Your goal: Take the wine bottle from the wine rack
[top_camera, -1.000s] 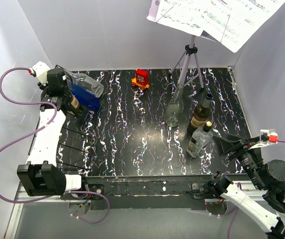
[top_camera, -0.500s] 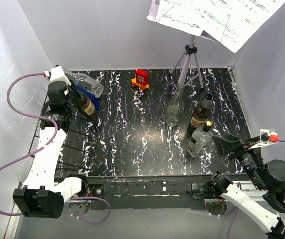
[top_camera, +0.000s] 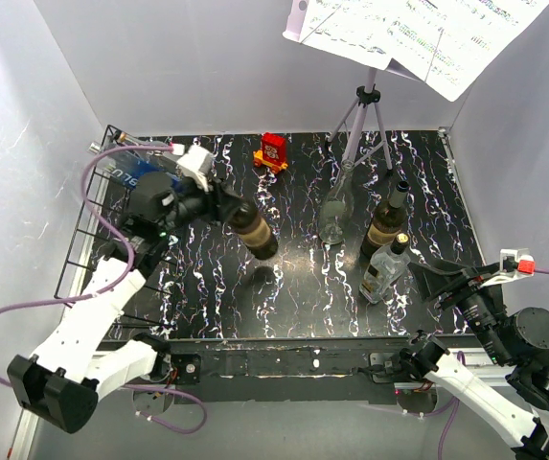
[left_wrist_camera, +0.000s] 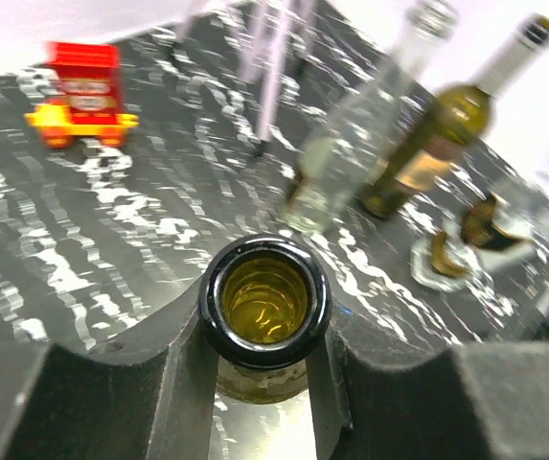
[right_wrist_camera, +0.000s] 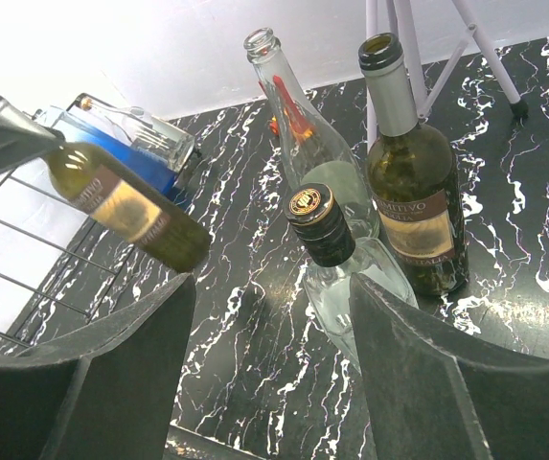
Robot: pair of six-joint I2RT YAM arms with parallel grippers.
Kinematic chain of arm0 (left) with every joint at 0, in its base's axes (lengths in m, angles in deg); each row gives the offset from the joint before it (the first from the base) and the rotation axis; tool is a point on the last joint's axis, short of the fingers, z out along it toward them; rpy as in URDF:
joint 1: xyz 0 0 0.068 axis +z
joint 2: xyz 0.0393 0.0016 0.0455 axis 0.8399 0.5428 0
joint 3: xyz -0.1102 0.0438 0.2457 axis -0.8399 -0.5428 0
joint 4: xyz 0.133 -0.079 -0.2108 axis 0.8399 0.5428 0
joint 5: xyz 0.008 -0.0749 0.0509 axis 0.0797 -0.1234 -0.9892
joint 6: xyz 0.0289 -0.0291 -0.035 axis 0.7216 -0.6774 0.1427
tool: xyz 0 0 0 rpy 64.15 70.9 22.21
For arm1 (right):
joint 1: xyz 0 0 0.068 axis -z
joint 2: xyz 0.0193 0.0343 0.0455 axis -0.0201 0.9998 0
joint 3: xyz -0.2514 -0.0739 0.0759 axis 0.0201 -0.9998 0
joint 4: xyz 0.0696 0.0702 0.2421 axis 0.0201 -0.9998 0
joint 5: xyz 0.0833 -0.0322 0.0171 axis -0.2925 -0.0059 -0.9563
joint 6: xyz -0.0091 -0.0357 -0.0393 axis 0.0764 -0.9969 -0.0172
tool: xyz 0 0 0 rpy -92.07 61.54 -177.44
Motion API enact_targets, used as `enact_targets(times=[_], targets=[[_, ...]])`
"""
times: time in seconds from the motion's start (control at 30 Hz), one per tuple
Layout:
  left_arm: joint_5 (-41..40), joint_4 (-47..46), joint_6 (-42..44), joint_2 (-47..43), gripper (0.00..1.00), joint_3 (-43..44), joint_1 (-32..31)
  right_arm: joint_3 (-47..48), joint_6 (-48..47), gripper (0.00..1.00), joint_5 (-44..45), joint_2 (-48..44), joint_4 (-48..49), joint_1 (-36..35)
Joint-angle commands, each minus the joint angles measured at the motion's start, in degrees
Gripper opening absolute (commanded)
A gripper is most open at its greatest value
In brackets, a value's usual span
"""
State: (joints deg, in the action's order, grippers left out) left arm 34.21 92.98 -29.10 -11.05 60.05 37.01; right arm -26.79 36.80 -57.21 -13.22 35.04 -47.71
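Left gripper [top_camera: 221,208] is clamped on the neck of the wine bottle [top_camera: 253,233]. The wrist view shows the fingers [left_wrist_camera: 183,369] pressed on both sides just under the lip. The bottle sticks out ahead of the gripper and tilts base-down, hanging in the air over the tabletop [top_camera: 284,278]. It touches nothing else. The wine rack [top_camera: 90,225] is behind the gripper and the bottle is clear of its wires. A blue bottle [top_camera: 125,174] lies in the rack.

Handling, as a judgement:
- It is glass, so rigid, smooth and breakable.
- The mouth is open with no cork. Cannot tell if any liquid is inside, so avoid tipping it mouth-down.
- A neck hold leaves the heavy body hanging far from the fingers, so it could pivot or slip. The lip ridge gives the pads a stop.
- Holding lower on the shoulder or body would be steadier, but the body looks too wide for these jaws.
- Set it down base first and slowly.

Ahead of and beyond the held bottle stand a clear glass bottle [top_camera: 336,213], a dark wine bottle [top_camera: 386,222] and a capped clear bottle [top_camera: 385,267], well apart from it.

Right gripper [right_wrist_camera: 269,287] is spread wide and holds nothing. It sits high on the near side of the three standing bottles.
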Motion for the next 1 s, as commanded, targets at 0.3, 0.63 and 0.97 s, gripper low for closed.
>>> enact_targets(times=[0.3,0.63,0.97], targets=[[-8.0,-9.2,6.9,11.9,0.0,7.5,-30.1,-0.2,0.7,0.73,-0.2,0.2,2.9,-0.2],[-8.2,-11.3,8.4,23.1,0.0,14.8,-34.4,0.3,0.3,0.73,0.4,-0.4,2.4,-0.2],[-5.7,-10.8,8.1,32.0,0.0,21.1,-36.0,0.6,-0.5,0.73,0.8,-1.2,2.0,-0.2]])
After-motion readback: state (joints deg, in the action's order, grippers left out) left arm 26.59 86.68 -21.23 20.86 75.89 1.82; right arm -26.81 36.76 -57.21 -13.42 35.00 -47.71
